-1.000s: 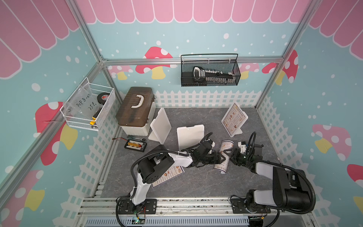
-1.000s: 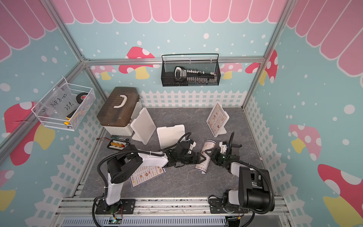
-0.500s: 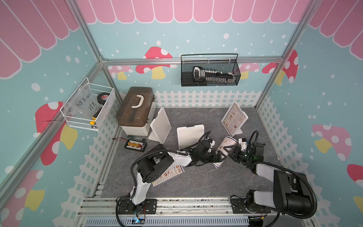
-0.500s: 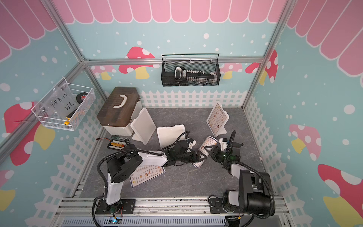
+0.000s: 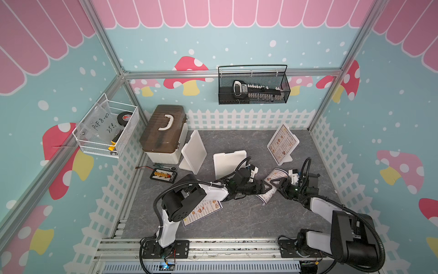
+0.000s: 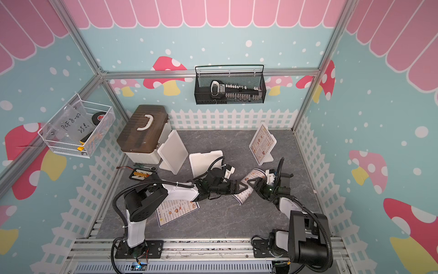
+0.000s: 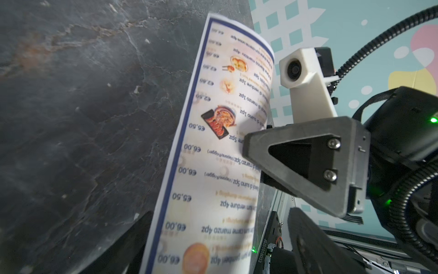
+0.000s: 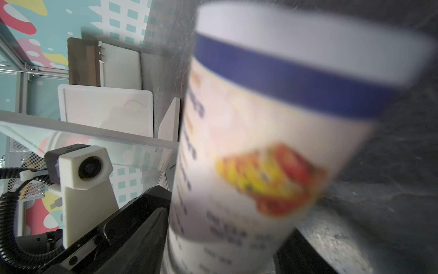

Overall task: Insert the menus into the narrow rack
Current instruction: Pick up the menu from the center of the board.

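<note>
Between left fingers standing apart: menu, likely light, slick, floppy; right fingers against it, grip I cannot tell. Best pinched near border.

The menu curved up between the wide-spread jaws of my left gripper; the right gripper touched its edge.

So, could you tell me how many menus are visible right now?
3: an upright menu in the white stand at the back, a curled menu between the left gripper and right gripper, a flat menu partly under the left arm.
</note>
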Robot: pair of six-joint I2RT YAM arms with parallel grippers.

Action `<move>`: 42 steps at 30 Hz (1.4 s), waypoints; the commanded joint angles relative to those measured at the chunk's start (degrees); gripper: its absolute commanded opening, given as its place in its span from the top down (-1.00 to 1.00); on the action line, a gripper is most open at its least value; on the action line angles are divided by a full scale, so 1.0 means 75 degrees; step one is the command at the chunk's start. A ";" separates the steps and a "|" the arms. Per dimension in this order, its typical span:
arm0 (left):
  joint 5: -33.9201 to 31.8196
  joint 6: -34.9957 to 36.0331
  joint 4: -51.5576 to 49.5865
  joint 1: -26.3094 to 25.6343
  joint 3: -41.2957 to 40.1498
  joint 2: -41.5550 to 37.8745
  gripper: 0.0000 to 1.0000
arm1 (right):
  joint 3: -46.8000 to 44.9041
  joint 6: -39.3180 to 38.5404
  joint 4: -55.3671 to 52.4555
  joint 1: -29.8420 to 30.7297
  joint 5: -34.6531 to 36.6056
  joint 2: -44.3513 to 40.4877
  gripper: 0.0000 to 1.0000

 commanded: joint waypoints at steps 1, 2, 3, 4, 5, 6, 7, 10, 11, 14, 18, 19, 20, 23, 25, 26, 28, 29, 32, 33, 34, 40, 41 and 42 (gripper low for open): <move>0.0057 -0.0169 0.0270 0.0052 -0.0052 -0.0193 -0.69 | 0.0180 -0.0450 -0.0747 0.0016 0.0423 -0.0123 -0.41; 0.0052 -0.0169 0.0260 0.0047 -0.0062 -0.0193 -0.68 | 0.0178 -0.0464 -0.0770 0.0018 0.0455 -0.0113 -0.43; 0.0057 -0.0169 0.0257 0.0046 -0.0059 -0.0193 -0.68 | 0.0180 -0.0463 -0.0793 0.0017 0.0481 -0.0112 -0.43; 0.0066 -0.0169 0.0260 0.0052 -0.0062 -0.0196 -0.68 | 0.0180 -0.0469 -0.0804 0.0016 0.0494 -0.0112 -0.44; 0.0063 -0.0169 0.0262 0.0046 -0.0045 -0.0193 -0.66 | 0.0169 -0.0469 -0.0807 0.0019 0.0494 -0.0105 -0.45; 0.0080 -0.0180 0.0260 0.0046 -0.0041 -0.0181 -0.64 | 0.0165 -0.0475 -0.0814 0.0017 0.0516 -0.0111 -0.45; 0.0077 -0.0191 0.0270 0.0055 -0.0032 -0.0161 -0.61 | 0.0159 -0.0470 -0.0815 0.0016 0.0529 -0.0112 -0.45; 0.0137 -0.0256 0.0355 0.0046 -0.0019 -0.0103 -0.52 | 0.0157 -0.0481 -0.0849 0.0019 0.0558 -0.0126 -0.45; 0.0145 -0.0293 0.0402 0.0048 -0.0019 -0.0079 -0.48 | 0.0157 -0.0493 -0.0868 0.0017 0.0554 -0.0124 -0.45; 0.0223 -0.0388 0.0543 0.0046 -0.0026 -0.0019 -0.36 | 0.0151 -0.0515 -0.0906 0.0016 0.0587 -0.0101 -0.45; 0.0239 -0.0412 0.0586 0.0053 -0.0018 -0.0008 -0.28 | 0.0151 -0.0569 -0.1007 0.0020 0.0647 -0.0066 -0.45; 0.0257 -0.0426 0.0599 0.0046 -0.0016 0.0004 -0.26 | 0.0156 -0.0563 -0.1007 0.0017 0.0655 -0.0074 -0.45; 0.0279 -0.0444 0.0607 0.0046 0.0001 0.0026 -0.26 | 0.0157 -0.0574 -0.1003 0.0016 0.0662 -0.0054 -0.45; 0.0360 -0.0569 0.0754 0.0046 0.0008 0.0106 -0.24 | 0.0146 -0.0575 -0.1032 0.0016 0.0682 -0.0043 -0.43; 0.0420 -0.0641 0.0858 0.0047 0.0017 0.0174 -0.23 | 0.0133 -0.0563 -0.1035 0.0023 0.0724 -0.0033 -0.42; 0.0435 -0.0681 0.0897 0.0046 0.0016 0.0196 -0.23 | 0.0123 -0.0563 -0.1031 0.0017 0.0729 -0.0038 -0.41; 0.0500 -0.0735 0.0958 0.0047 0.0049 0.0268 -0.23 | 0.0110 -0.0563 -0.1020 0.0017 0.0740 -0.0036 -0.41; 0.0543 -0.0753 0.0928 0.0046 0.0084 0.0297 -0.23 | 0.0110 -0.0563 -0.1014 0.0016 0.0747 -0.0037 -0.41; 0.0665 -0.0834 0.0912 0.0046 0.0140 0.0426 -0.23 | 0.0086 -0.0542 -0.0989 0.0016 0.0789 -0.0037 -0.41; 0.0697 -0.0889 0.0936 0.0046 0.0144 0.0471 -0.23 | 0.0073 -0.0529 -0.0960 0.0016 0.0787 -0.0027 -0.41; 0.0719 -0.0918 0.0958 0.0046 0.0136 0.0500 -0.24 | 0.0071 -0.0519 -0.0939 0.0018 0.0787 -0.0012 -0.41; 0.0838 -0.0991 0.0747 0.0004 0.0285 0.0685 -0.32 | -0.0005 -0.0379 -0.0635 0.0016 0.0685 0.0155 -0.38; 0.0827 -0.0933 0.0629 -0.0012 0.0319 0.0685 -0.33 | -0.0007 -0.0366 -0.0606 0.0017 0.0671 0.0179 -0.38; 0.0784 -0.0871 0.0472 -0.0024 0.0359 0.0675 -0.35 | -0.0008 -0.0364 -0.0592 0.0017 0.0676 0.0200 -0.37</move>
